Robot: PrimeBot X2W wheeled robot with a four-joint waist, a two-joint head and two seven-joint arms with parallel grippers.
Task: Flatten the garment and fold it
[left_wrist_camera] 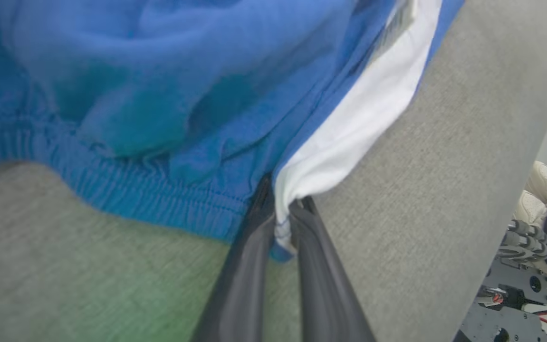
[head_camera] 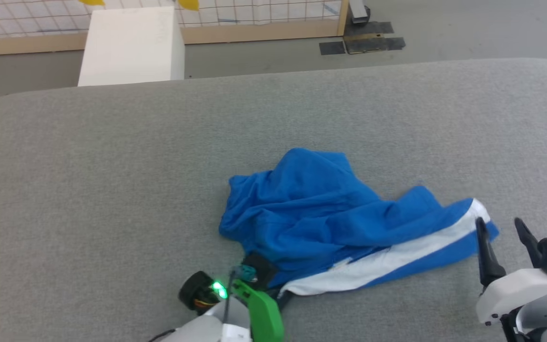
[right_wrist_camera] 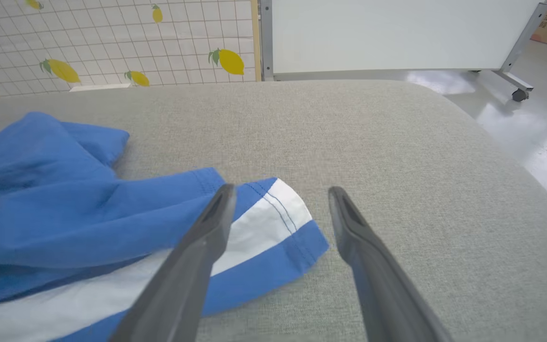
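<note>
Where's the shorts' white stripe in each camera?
Head view: white stripe along the shorts' near edge, lower centre to right.
Left wrist view: upper right down to centre, pinched by the left gripper.
Right wrist view: lower left to centre, ending between the right gripper's fingers.
Shared landmark: grey cushion.

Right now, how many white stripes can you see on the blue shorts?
1: the white stripe runs along the shorts' near edge, from the left gripper toward the right gripper. Another may be hidden.

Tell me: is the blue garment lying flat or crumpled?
Crumpled. The garment lies bunched in deep folds on the grey surface, not spread out flat.
</note>
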